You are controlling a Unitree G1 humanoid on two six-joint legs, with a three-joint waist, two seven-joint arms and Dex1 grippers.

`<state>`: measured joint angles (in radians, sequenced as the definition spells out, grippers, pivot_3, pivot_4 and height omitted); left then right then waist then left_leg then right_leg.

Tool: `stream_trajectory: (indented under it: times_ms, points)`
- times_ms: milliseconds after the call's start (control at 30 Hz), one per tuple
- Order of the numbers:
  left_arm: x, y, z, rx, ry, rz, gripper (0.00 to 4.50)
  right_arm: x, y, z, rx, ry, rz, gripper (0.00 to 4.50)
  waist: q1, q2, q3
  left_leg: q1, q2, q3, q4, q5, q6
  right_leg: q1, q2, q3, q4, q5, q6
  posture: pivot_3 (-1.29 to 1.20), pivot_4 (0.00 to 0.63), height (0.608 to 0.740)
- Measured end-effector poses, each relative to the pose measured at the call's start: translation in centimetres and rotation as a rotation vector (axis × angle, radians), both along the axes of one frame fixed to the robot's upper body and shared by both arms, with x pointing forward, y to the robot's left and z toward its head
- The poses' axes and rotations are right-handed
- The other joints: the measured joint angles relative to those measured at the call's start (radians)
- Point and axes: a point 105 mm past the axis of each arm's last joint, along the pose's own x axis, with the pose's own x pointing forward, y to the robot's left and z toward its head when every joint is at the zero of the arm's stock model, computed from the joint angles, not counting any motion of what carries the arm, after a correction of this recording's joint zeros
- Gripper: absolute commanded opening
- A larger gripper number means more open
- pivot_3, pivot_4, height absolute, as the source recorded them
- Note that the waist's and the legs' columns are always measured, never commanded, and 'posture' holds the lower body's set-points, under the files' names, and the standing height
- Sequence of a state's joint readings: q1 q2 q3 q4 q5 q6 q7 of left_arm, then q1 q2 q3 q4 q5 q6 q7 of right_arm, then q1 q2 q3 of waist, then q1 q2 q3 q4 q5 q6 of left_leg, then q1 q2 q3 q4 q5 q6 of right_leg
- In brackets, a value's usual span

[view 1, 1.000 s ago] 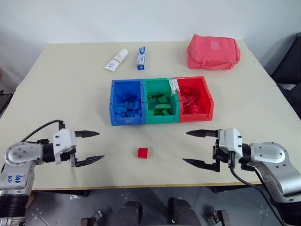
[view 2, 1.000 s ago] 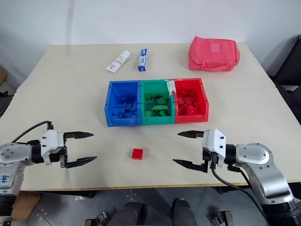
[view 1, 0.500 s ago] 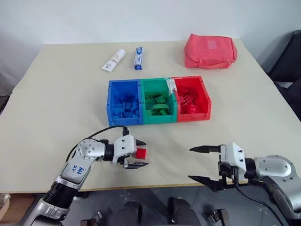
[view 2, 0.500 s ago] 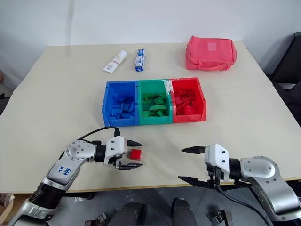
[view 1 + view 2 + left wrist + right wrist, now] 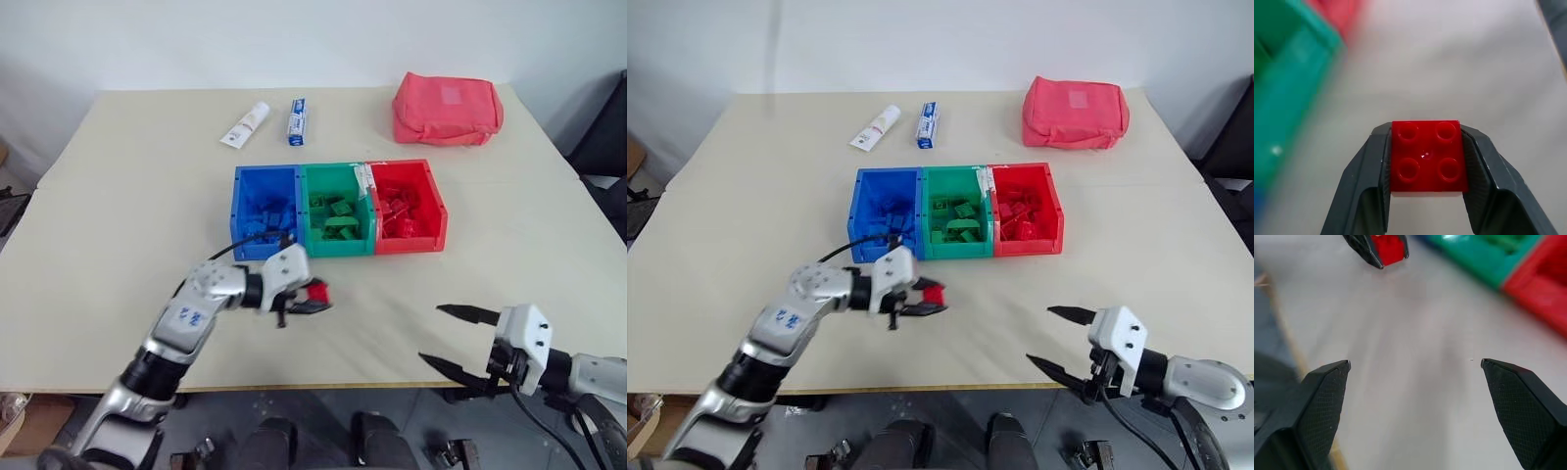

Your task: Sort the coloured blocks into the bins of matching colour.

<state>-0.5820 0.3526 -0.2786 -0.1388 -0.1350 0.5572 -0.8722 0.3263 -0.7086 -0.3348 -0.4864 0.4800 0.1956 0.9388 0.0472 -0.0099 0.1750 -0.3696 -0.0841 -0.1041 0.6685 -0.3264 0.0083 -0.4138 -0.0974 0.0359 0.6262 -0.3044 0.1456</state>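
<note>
Left wrist view: left pincer (image 5: 1426, 161) clamps a red block (image 5: 1428, 155), lifted just in front of the green bin (image 5: 338, 213). Right pincer (image 5: 453, 338) gapes wide, empty, near the table (image 5: 137, 206) edge. Bins already hold blocks; this one likely last, red bin (image 5: 407, 206) next.

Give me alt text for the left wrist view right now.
The left gripper is shut on a square red block with four studs, pinched between its two black fingers above the beige table. The green bin lies blurred alongside.
</note>
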Motion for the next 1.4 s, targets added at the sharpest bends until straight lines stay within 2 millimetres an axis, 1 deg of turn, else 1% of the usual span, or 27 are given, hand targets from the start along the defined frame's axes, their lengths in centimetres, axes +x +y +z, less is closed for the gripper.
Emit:
stream_trajectory:
  times_ms: [100, 133, 200, 300, 400, 467, 533, 633, 700, 767, 800, 867, 967, 1000, 1033, 1100, 1133, 1167, 1200, 1267, 1300, 1333, 1400]
  points:
    - [1.5, -4.2, 3.8, -0.136, -0.105, 0.002, 1.50, 0.4, -0.8, 0.9, 0.063, -0.076, -0.103, 4.50, 0.007, -0.001, 0.000, 0.000, -0.001, 0.001, 0.000, 0.000, 0.000, 0.000, 0.000, 0.000, 0.000, 0.000, 0.000, 0.00, 0.150, 0.740]
    - [2.3, -5.2, 4.7, -0.164, -0.132, 0.028, 1.50, 0.5, -1.1, 1.2, 0.081, -0.107, -0.142, 4.50, 0.007, -0.001, 0.000, 0.001, -0.001, 0.001, 0.000, 0.000, 0.000, 0.000, 0.000, 0.000, 0.000, 0.000, 0.001, 0.00, 0.150, 0.740]
    - [4.6, -7.1, 6.3, -0.213, -0.169, 0.120, 1.50, 0.8, -1.8, 1.7, 0.093, -0.168, -0.218, 4.50, 0.005, -0.001, 0.001, 0.001, -0.001, 0.002, -0.001, 0.000, 0.000, 0.000, 0.000, 0.002, 0.000, 0.000, 0.001, 0.00, 0.150, 0.740]
    - [7.1, -9.2, 7.6, -0.239, -0.199, 0.202, 1.50, 0.7, -2.7, 1.9, 0.084, -0.205, -0.299, 4.50, 0.002, -0.002, 0.001, 0.001, -0.001, 0.003, -0.002, 0.000, 0.000, -0.001, 0.001, 0.002, -0.001, 0.000, 0.001, 0.00, 0.150, 0.740]
    - [9.3, -10.4, 7.6, -0.229, -0.196, 0.276, 1.50, 0.3, -2.6, 1.3, 0.080, -0.203, -0.328, 4.50, 0.003, -0.002, 0.001, 0.001, -0.002, 0.003, -0.002, 0.001, 0.000, -0.001, 0.001, 0.002, -0.001, 0.000, 0.001, 0.00, 0.150, 0.740]
    - [10.1, -10.6, 7.3, -0.230, -0.176, 0.296, 2.23, 0.0, -1.9, 1.1, 0.086, -0.198, -0.326, 4.50, 0.001, -0.002, 0.001, 0.000, -0.002, 0.004, -0.003, 0.001, 0.000, -0.002, 0.001, 0.003, -0.001, 0.000, 0.001, 0.00, 0.150, 0.740]
    - [10.3, -10.8, 7.1, -0.246, -0.161, 0.295, 2.84, 0.0, -1.4, 1.0, 0.090, -0.198, -0.316, 4.50, -0.001, -0.002, 0.001, 0.000, -0.002, 0.004, -0.003, 0.001, 0.001, -0.003, 0.000, 0.003, 0.000, 0.000, 0.001, 0.00, 0.150, 0.740]
    - [10.3, -10.8, 7.2, -0.263, -0.168, 0.266, 3.72, 0.0, -0.9, 1.3, 0.089, -0.212, -0.308, 4.50, 0.000, -0.002, 0.001, 0.000, -0.002, 0.004, -0.002, 0.001, 0.001, -0.003, 0.000, 0.003, 0.000, 0.001, 0.002, 0.00, 0.150, 0.740]
    - [10.0, -10.8, 7.4, -0.273, -0.175, 0.225, 4.41, 0.1, -0.6, 1.2, 0.093, -0.209, -0.299, 4.50, 0.000, -0.002, 0.001, 0.000, -0.003, 0.004, -0.002, 0.001, 0.001, -0.003, 0.000, 0.003, 0.000, 0.001, 0.002, 0.00, 0.150, 0.740]
    - [9.7, -10.5, 7.3, -0.276, -0.184, 0.182, 4.47, 0.1, -0.4, 1.2, 0.095, -0.208, -0.293, 4.50, -0.001, -0.002, 0.001, 0.000, -0.003, 0.004, -0.002, 0.001, 0.001, -0.003, 0.000, 0.003, 0.000, 0.001, 0.002, 0.00, 0.150, 0.740]
    - [9.4, -10.1, 7.2, -0.280, -0.190, 0.157, 4.47, 0.2, -0.3, 1.3, 0.094, -0.209, -0.288, 4.50, -0.003, -0.002, 0.001, 0.000, -0.002, 0.004, -0.003, 0.001, 0.001, -0.003, 0.000, 0.003, 0.001, 0.001, 0.002, 0.00, 0.150, 0.740]
    - [9.2, -8.7, 6.4, -0.275, -0.183, 0.127, 4.47, 0.2, -0.2, 1.3, 0.087, -0.208, -0.278, 4.50, -0.010, -0.002, 0.001, 0.000, -0.002, 0.004, -0.003, 0.001, 0.001, -0.003, 0.001, 0.003, 0.001, 0.001, 0.002, 0.00, 0.150, 0.740]
    - [8.7, -5.5, 5.3, -0.304, -0.169, 0.121, 4.47, 0.4, 0.2, 1.5, 0.066, -0.206, -0.226, 4.50, -0.024, -0.001, 0.001, 0.000, -0.001, 0.004, -0.003, 0.002, 0.000, -0.004, 0.001, 0.004, 0.002, 0.001, 0.002, 0.00, 0.150, 0.740]
    - [8.3, -4.1, 5.0, -0.309, -0.175, 0.123, 4.47, 0.6, 0.5, 1.6, 0.066, -0.204, -0.196, 4.50, -0.027, -0.001, 0.000, 0.000, -0.001, 0.004, -0.003, 0.002, 0.000, -0.004, 0.001, 0.004, 0.002, 0.001, 0.002, 0.00, 0.150, 0.740]
    - [7.6, -2.5, 4.7, -0.312, -0.184, 0.110, 4.47, 0.8, 0.5, 1.7, 0.059, -0.207, -0.172, 4.50, -0.035, 0.000, 0.000, 0.001, 0.000, 0.005, -0.003, 0.002, 0.000, -0.004, 0.001, 0.006, 0.002, 0.001, 0.001, 0.00, 0.150, 0.740]
    - [5.5, 1.4, 3.6, -0.287, -0.193, 0.083, 4.47, 1.6, 0.2, 1.9, 0.037, -0.193, -0.124, 4.50, -0.051, 0.001, -0.001, 0.001, 0.001, 0.005, -0.004, 0.001, 0.000, -0.004, 0.001, 0.007, 0.002, 0.000, 0.001, 0.00, 0.150, 0.740]
    - [4.4, 3.4, 2.9, -0.268, -0.190, 0.071, 4.47, 2.0, -0.2, 1.8, 0.024, -0.178, -0.109, 4.50, -0.052, 0.001, -0.001, 0.001, 0.002, 0.005, -0.004, 0.001, -0.001, -0.004, 0.000, 0.006, 0.002, 0.000, 0.000, 0.00, 0.150, 0.740]
    - [3.6, 4.8, 2.4, -0.255, -0.180, 0.066, 4.47, 2.2, -0.5, 1.7, 0.014, -0.167, -0.103, 4.50, -0.049, 0.001, -0.001, 0.001, 0.003, 0.004, -0.004, 0.001, -0.001, -0.005, 0.000, 0.005, 0.002, 0.000, 0.000, 0.00, 0.150, 0.740]
    - [2.7, 6.3, 2.2, -0.236, -0.177, 0.063, 4.47, 2.5, -0.5, 1.7, 0.011, -0.161, -0.077, 4.50, -0.044, 0.001, -0.001, 0.000, 0.003, 0.002, -0.003, 0.001, -0.002, -0.004, 0.001, 0.003, 0.002, 0.000, -0.001, 0.00, 0.150, 0.740]
    - [1.4, 8.7, 2.2, -0.202, -0.171, 0.064, 4.47, 3.0, -0.5, 2.1, 0.003, -0.164, -0.037, 4.50, -0.031, 0.001, -0.001, 0.000, 0.002, 0.002, -0.002, 0.001, -0.002, -0.003, 0.000, 0.003, 0.001, 0.000, -0.001, 0.00, 0.150, 0.740]
    - [0.9, 9.5, 2.4, -0.187, -0.171, 0.067, 4.47, 3.3, -0.5, 2.3, 0.000, -0.164, -0.021, 4.50, -0.026, 0.001, -0.001, 0.001, 0.002, 0.002, -0.002, 0.001, -0.001, -0.003, 0.000, 0.002, 0.001, 0.000, -0.001, 0.00, 0.150, 0.740]
    - [0.2, 10.9, 2.4, -0.158, -0.167, 0.077, 4.47, 3.6, -0.4, 2.5, -0.003, -0.165, 0.004, 4.50, -0.024, 0.001, -0.001, 0.002, 0.002, 0.002, -0.002, 0.001, -0.001, -0.001, 0.000, 0.002, 0.000, 0.000, -0.001, 0.00, 0.150, 0.740]
    - [-0.9, 12.8, 2.0, -0.100, -0.156, 0.098, 4.47, 4.2, -0.3, 2.6, -0.006, -0.156, 0.042, 4.50, -0.021, 0.001, -0.001, 0.002, 0.001, 0.001, -0.002, 0.001, 0.000, 0.000, 0.000, 0.001, 0.000, 0.000, -0.001, 0.00, 0.150, 0.740]
